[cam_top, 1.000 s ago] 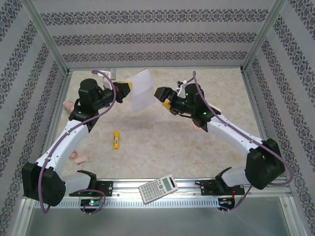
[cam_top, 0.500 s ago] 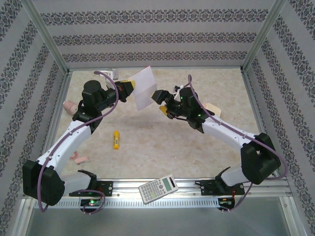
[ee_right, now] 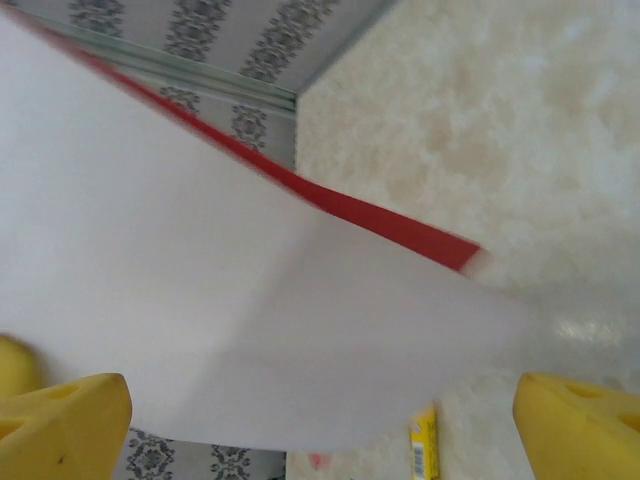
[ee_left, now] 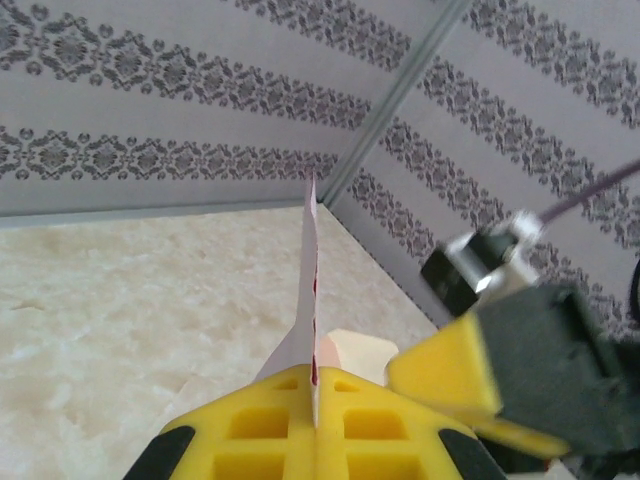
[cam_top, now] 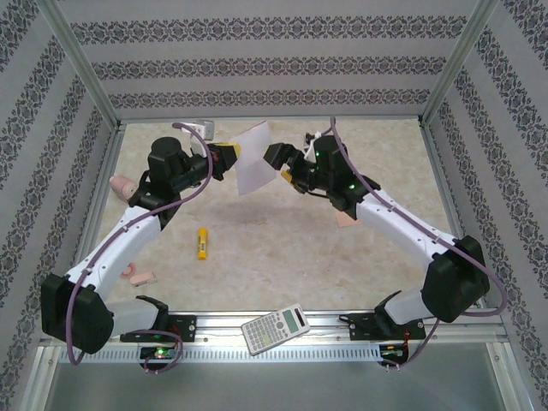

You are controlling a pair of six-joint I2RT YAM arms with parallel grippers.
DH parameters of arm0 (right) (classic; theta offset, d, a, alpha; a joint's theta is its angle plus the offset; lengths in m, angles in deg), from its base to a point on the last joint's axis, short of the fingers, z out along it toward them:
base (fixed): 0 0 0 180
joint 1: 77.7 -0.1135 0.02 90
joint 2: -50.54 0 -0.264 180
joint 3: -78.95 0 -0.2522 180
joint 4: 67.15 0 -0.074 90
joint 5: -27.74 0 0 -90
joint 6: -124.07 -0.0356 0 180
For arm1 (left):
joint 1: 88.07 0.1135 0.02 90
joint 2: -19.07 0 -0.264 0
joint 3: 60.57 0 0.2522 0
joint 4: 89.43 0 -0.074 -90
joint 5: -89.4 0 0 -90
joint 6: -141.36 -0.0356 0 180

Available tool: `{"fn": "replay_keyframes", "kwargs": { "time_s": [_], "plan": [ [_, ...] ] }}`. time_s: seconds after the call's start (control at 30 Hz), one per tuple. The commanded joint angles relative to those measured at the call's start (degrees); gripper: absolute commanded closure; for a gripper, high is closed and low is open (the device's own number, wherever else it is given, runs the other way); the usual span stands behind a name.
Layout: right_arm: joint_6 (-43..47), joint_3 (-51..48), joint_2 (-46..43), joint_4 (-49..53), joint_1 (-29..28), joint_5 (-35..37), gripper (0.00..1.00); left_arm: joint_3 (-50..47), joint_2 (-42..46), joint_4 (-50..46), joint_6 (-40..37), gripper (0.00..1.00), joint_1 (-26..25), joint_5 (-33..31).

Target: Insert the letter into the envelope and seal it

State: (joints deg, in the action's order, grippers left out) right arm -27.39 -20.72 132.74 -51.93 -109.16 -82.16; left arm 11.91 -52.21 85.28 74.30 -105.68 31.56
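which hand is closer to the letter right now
Left. The left hand is shut on the letter, pinching one edge; the right hand is open at its opposite edge.

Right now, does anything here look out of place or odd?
The letter hangs in mid-air, pinched at one edge by the left gripper. The calculator lies askew across the near rail.

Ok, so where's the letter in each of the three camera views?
Top external: the letter hangs upper centre, between the arms, pinched by the left tool.
Left wrist: the letter is edge-on, a thin upright strip rising from the yellow fingers.
Right wrist: the letter spreads white and red-edged across left and centre.
Shared landmark: the beige marbled tabletop.
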Motion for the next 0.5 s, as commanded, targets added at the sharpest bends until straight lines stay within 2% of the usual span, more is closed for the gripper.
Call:
{"fn": "replay_keyframes", "kwargs": {
  "time_s": [0.0,0.07,0.2,0.33,0.4,0.47],
  "plan": [
    [15.03,7.57,0.25,6.3,2.89,-6.15,0.03,5.59,-1.58,-9.64,-8.72,1.0,-0.55,6.93],
    [22.86,10.76,0.98,9.94,4.9,-10.39,0.05,8.48,-2.87,-14.9,-11.96,1.0,-0.52,9.4],
    [39.04,15.71,0.43,20.83,8.62,-12.96,0.08,13.2,-4.36,-23.73,-17.78,1.0,-0.52,13.91],
    [58.06,20.3,0.89,32.2,9.1,-17.67,0.09,19.08,-7.85,-35.16,-24.1,1.0,-0.54,19.83],
    [60.93,21.04,1.17,34.66,9.5,-18.75,0.09,21.29,-9.44,-39.3,-26.18,1.0,-0.5,21.44],
    [59.64,20.17,0.64,33.92,9.97,-20.54,0.11,21.81,-9.87,-39.85,-26.26,1.0,-0.54,20.89]
  ]
}}
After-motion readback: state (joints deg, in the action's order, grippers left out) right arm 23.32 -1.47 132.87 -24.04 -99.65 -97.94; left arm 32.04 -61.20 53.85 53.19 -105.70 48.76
